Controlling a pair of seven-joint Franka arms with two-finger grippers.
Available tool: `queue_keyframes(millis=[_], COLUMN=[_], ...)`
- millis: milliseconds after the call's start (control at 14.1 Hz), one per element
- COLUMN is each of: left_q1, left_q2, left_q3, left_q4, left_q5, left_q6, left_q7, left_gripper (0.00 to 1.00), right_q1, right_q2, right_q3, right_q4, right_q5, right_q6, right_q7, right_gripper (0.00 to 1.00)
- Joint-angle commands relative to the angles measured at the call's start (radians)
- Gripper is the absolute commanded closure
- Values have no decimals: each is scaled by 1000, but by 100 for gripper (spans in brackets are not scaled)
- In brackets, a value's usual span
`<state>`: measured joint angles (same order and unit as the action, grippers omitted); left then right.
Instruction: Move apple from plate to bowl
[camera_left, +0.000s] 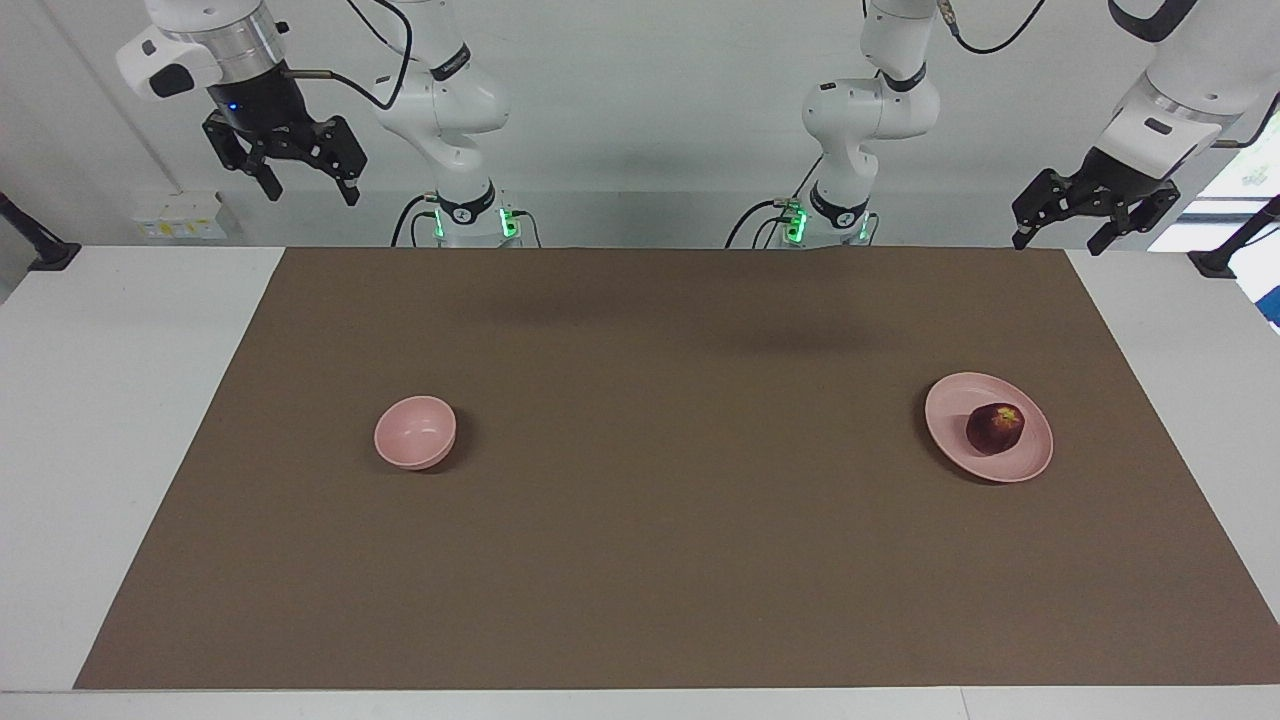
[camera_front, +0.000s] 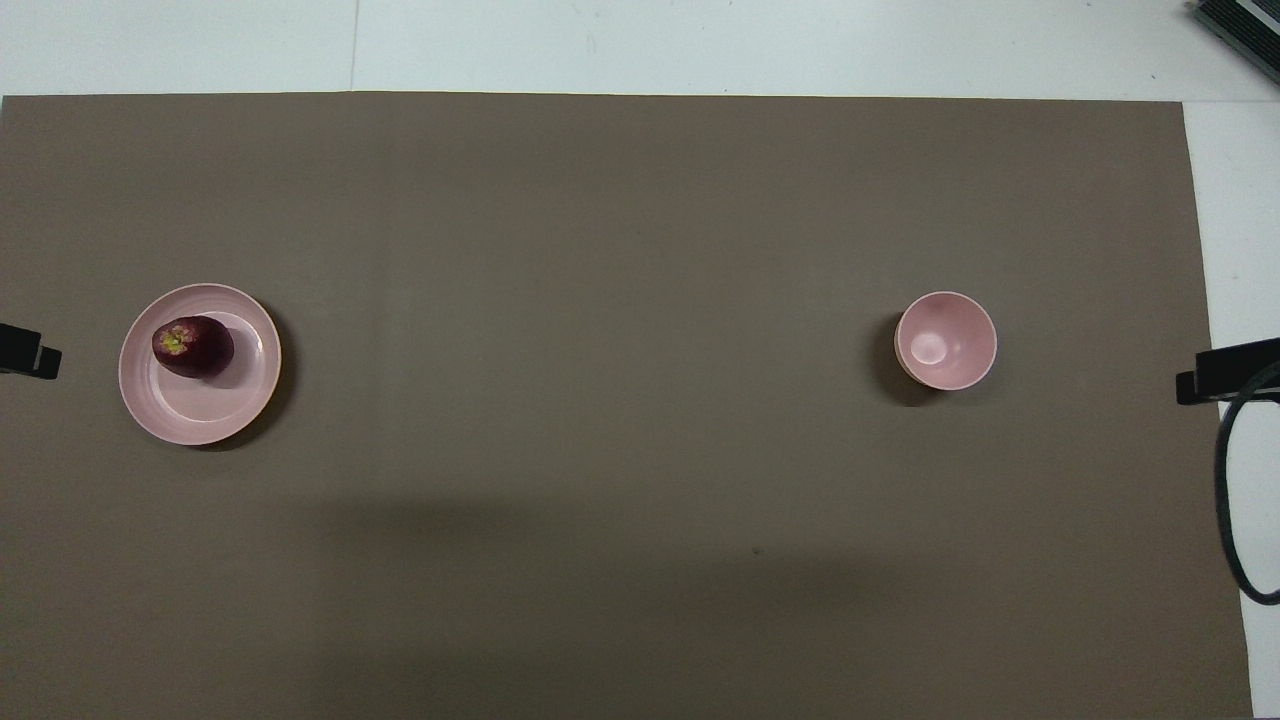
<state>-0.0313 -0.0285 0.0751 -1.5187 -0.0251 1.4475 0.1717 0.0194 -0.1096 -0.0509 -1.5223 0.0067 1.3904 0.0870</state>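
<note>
The dark red apple (camera_left: 995, 428) lies on the pale pink plate (camera_left: 958, 397) toward the left arm's end of the table; both also show in the overhead view, the apple (camera_front: 192, 346) on the plate (camera_front: 205, 418). The small pink bowl (camera_left: 415, 432) stands empty toward the right arm's end and also shows in the overhead view (camera_front: 946, 340). My left gripper (camera_left: 1058, 245) hangs open and empty, high over the mat's corner near the robots. My right gripper (camera_left: 312, 195) hangs open and empty, high beside its base. Both arms wait.
A brown mat (camera_left: 660, 540) covers most of the white table (camera_left: 110, 400). A black cable loop (camera_front: 1235, 500) hangs at the right arm's edge of the overhead view.
</note>
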Motion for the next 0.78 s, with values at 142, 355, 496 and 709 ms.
queue_keyframes(millis=[142,355,496,709], left_q1=[8,10,8,-2], left_q2=[-25,-25,-25,-27], left_q3=[-5,-5,-6,-6], left_q4=[-28,-28,-28,-32], left_q5=[-13,-12,-10,-12], left_q6=[8,8,10,19], left_q7=[5,5,5,2], left_gripper=[0,0,0,0], right_q1=[-9,-9,-9,-9], right_q2=[-2,-2,-2,-2], right_q3=[3,3,3,3], right_q4=[-1,-1,-1,-1], right_q5=[7,7,7,7], right_q6=[7,7,7,6], right_q7=[-16,-16,-16,-16], right_gripper=[0,0,0,0])
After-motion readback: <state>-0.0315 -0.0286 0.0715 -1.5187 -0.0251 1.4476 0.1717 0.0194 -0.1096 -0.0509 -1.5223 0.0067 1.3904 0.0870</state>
